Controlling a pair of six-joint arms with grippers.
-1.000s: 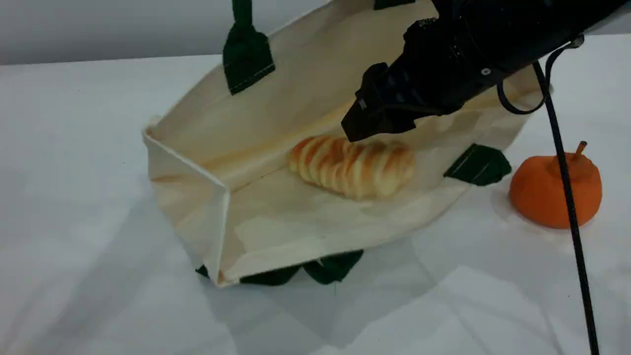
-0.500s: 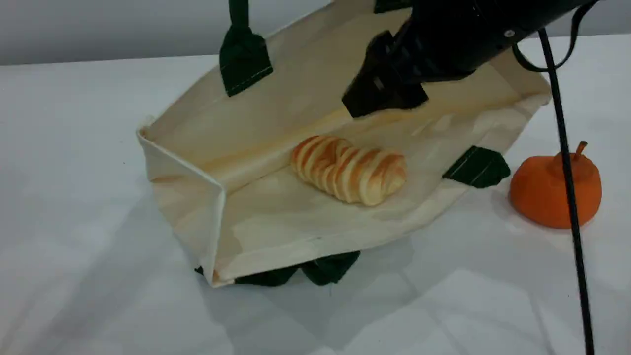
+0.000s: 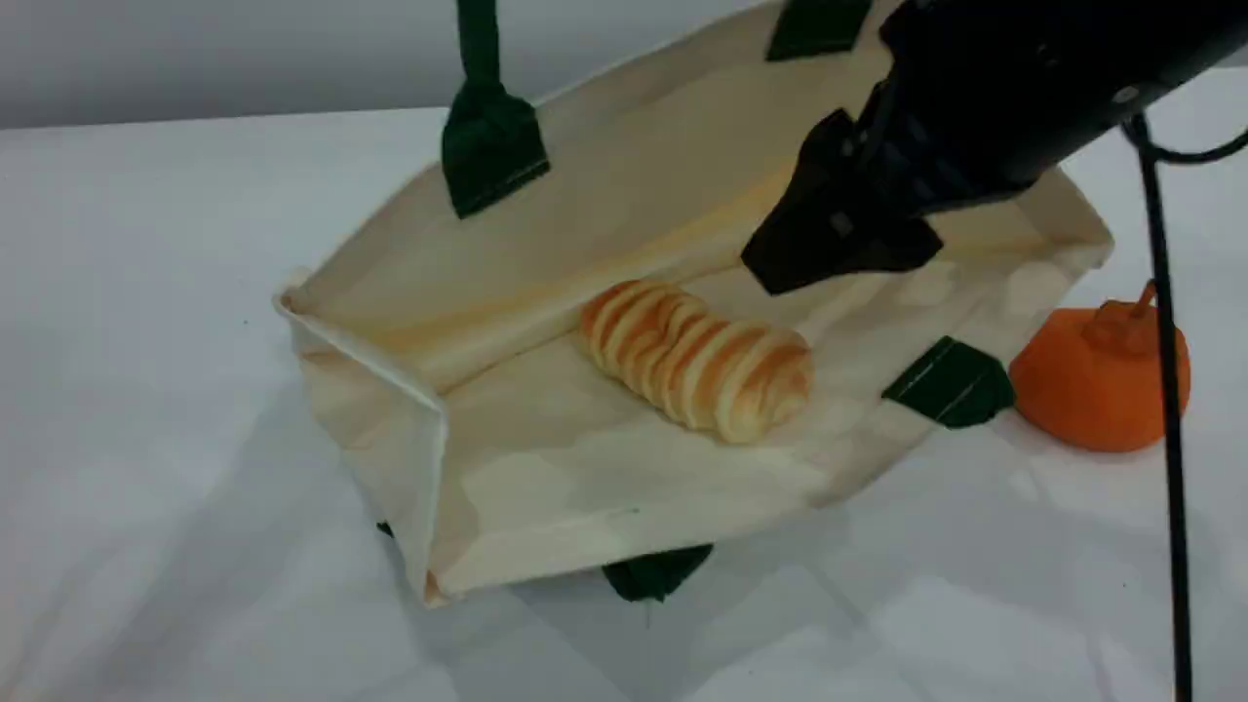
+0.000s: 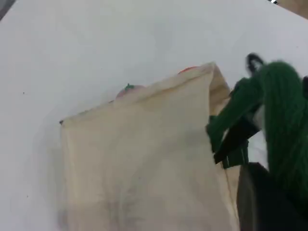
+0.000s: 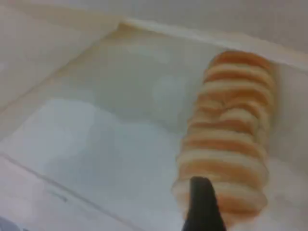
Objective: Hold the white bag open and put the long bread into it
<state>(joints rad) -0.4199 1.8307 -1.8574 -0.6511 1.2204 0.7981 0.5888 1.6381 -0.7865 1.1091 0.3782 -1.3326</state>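
Scene view: bread (image 3: 697, 364) seen lying inside bag (image 3: 546, 468); right end effector (image 3: 829, 255) parted, empty above it; left end effector (image 4: 262, 202) clamped on handle (image 4: 284, 120).

Cream-white bag (image 3: 585, 468), dark green handles (image 3: 487, 146); golden-orange bread (image 3: 697, 361), pale cross ridges; orange fruit (image 3: 1097, 385).

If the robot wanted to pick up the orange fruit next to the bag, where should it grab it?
Probably around the round body of the orange fruit, coming straight down from above with the jaws set wide on either side. It sits upright on the table with its thin stem on top, which looks too small to pinch. The white bag crowds its left, so closing front to back seems safer.
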